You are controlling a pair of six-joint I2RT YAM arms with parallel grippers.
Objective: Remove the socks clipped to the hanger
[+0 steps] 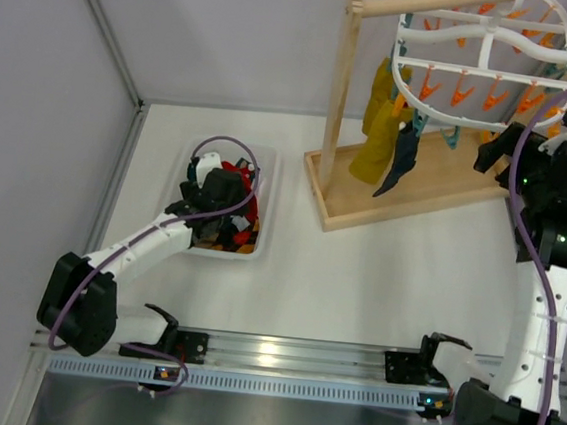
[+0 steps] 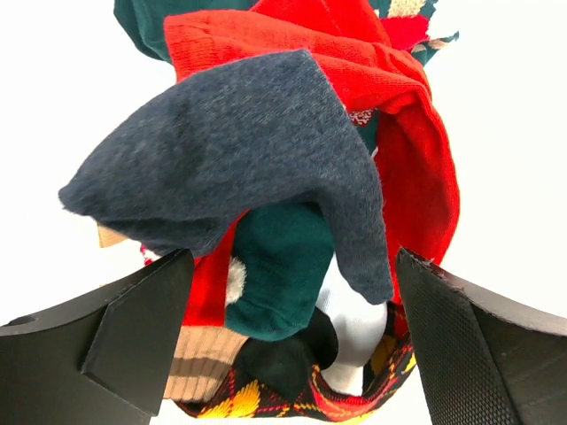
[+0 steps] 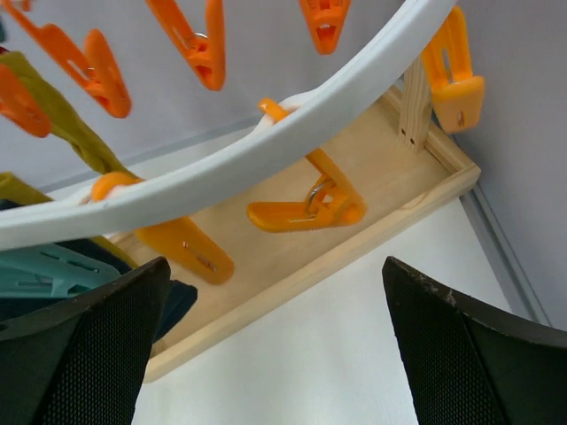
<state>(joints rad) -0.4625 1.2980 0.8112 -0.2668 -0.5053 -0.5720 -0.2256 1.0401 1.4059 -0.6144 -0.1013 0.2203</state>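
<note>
The white oval hanger [image 1: 491, 37] hangs from the wooden stand at the top right, its rim lined with orange and teal clothespins. Mustard-yellow socks [image 1: 380, 131] and a dark teal sock [image 1: 401, 164] hang clipped at its left end. My right gripper [image 1: 495, 153] is open and empty, just below the hanger's rim [image 3: 266, 150], near an orange clothespin [image 3: 310, 208]; a mustard sock [image 3: 62, 115] shows at the left. My left gripper [image 1: 215, 191] is open over a pile of loose socks: a dark grey-blue sock [image 2: 239, 150], a red sock [image 2: 416, 177], a teal sock [image 2: 283, 266].
A white bin [image 1: 269, 186] at the left middle holds the loose socks. The light wooden stand [image 1: 341, 87] has a tray base [image 1: 364, 215] under the hanger, also in the right wrist view [image 3: 372, 230]. Grey walls close the left and back. A metal rail runs along the near edge.
</note>
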